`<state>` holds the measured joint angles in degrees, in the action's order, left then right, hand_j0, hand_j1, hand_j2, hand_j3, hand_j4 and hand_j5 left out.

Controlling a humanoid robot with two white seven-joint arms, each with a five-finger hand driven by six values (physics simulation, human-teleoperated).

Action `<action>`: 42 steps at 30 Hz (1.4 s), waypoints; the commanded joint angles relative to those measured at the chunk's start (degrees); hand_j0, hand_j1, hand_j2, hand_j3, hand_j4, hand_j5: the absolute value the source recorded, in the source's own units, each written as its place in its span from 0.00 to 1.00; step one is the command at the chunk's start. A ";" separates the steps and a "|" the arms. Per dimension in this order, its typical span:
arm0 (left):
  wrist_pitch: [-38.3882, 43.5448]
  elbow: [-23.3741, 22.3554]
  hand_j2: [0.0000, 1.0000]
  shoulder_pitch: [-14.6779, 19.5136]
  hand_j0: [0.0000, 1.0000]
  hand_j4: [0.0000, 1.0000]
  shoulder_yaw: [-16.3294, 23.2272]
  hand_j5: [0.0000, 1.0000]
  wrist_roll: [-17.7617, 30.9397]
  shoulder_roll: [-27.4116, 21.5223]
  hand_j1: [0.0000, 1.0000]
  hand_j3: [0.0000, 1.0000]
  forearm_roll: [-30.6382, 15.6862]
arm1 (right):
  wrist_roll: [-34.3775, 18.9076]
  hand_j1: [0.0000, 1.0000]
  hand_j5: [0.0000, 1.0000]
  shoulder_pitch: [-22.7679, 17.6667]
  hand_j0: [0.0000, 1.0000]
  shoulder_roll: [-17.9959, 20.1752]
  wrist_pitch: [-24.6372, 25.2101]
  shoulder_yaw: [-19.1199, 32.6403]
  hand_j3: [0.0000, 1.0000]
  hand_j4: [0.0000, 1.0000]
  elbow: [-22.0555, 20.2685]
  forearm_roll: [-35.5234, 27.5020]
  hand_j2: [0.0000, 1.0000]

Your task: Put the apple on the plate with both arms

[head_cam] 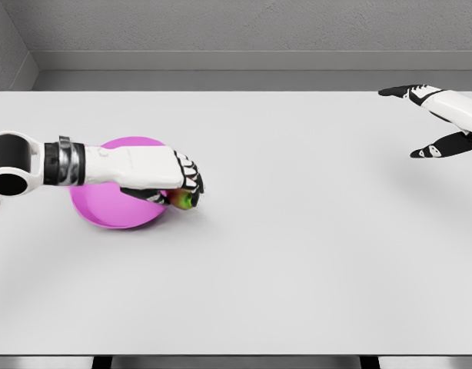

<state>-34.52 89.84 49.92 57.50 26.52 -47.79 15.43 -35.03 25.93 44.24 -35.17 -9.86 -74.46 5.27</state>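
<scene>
Left hand (182, 178) holds apple (184, 200) at plate (117, 207) rim. Carry it further over the plate before letting go. Right hand (440, 123) spread wide, holding nothing.

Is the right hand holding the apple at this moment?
No, the right hand is open and empty at the table's far right, while the left hand grips the apple beside the pink plate.

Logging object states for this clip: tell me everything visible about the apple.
Only a sliver of the apple shows, green with a reddish patch, smooth and glossy. It sits at the right rim of the pink plate, under the left hand, whose curled fingers cover most of it. Whether it rests on the plate or the table is unclear.
</scene>
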 commanded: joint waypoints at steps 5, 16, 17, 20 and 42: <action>-0.48 -8.01 0.54 -0.44 0.54 0.54 -2.83 0.54 -0.06 -2.31 0.54 0.54 -1.37 | 0.03 1.00 1.00 0.00 1.00 -0.04 0.17 0.02 1.00 1.00 -0.07 -0.44 1.00; -0.48 -11.79 1.00 -0.62 1.00 1.00 -2.83 1.00 -0.06 -1.96 1.00 1.00 -1.46 | 0.03 1.00 1.00 -0.35 1.00 0.14 0.17 -0.07 1.00 1.00 -0.51 -0.44 1.00; -0.48 -11.88 1.00 -0.62 1.00 1.00 -2.83 1.00 -0.06 -1.96 1.00 1.00 -1.81 | 0.03 1.00 1.00 -0.35 1.00 0.14 0.17 -0.07 1.00 1.00 -0.51 -0.44 1.00; -0.48 -12.23 1.00 -0.62 1.00 1.00 -2.74 1.00 -0.06 -1.87 1.00 1.00 -1.81 | 0.03 1.00 1.00 -0.26 1.00 0.14 0.17 -0.07 1.00 1.00 -0.51 -0.44 1.00; -0.48 -10.47 1.00 -0.70 1.00 1.00 -3.27 1.00 -0.06 12.45 1.00 1.00 -9.37 | 0.03 1.00 1.00 -0.26 1.00 0.84 0.17 -0.07 1.00 1.00 -0.42 -0.52 1.00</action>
